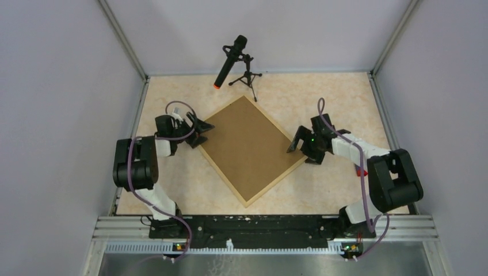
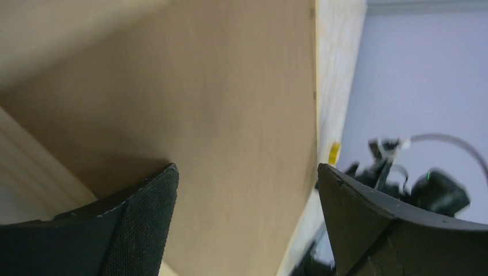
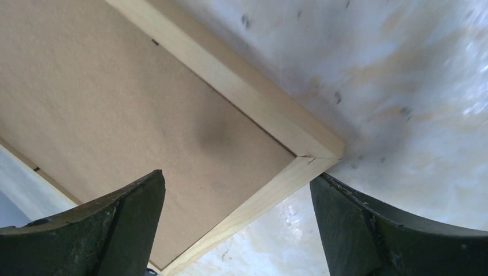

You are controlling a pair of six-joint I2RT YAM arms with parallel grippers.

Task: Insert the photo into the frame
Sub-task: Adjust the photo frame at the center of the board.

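frame lies flat on the worktop, turned diamond-wise, with the brown backing board facing up inside it. left end effector sits at its left corner, released, jaws wide. right end effector sits at the right corner, also released and holding nothing. mic on tripod is at the far side.

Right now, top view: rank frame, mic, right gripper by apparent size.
1. frame: largest by far.
2-3. mic and right gripper: too close to rank. The mic looks longer but thin, the gripper shorter and bulkier, and both sit above the table, so nearness to the camera muddies it.
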